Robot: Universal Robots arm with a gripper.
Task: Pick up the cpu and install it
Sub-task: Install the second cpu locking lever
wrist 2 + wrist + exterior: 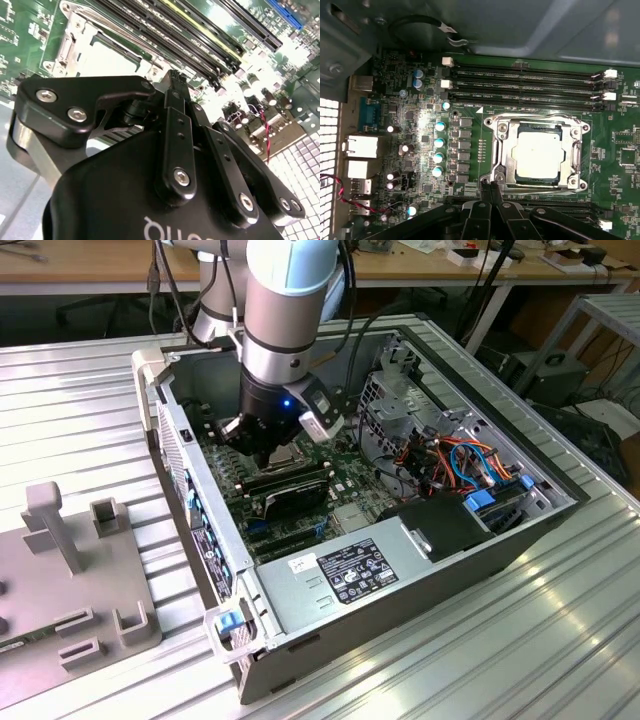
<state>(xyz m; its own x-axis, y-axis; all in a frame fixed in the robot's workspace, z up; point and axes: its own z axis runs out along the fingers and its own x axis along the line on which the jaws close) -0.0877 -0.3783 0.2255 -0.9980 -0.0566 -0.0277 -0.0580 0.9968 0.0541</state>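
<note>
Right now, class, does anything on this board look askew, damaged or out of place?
Nothing stands out. The cpu sits flat and square within the socket frame, and the gripper, fingers together, hovers at the frame's edge.

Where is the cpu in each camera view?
Exterior view: hidden behind the hand, over the motherboard.
First wrist view: cpu seated in the socket frame, beside the memory slots.
Second wrist view: pale square in the frame, beyond the hand's fingertips.
Shared landmark: the memory slots.
</note>
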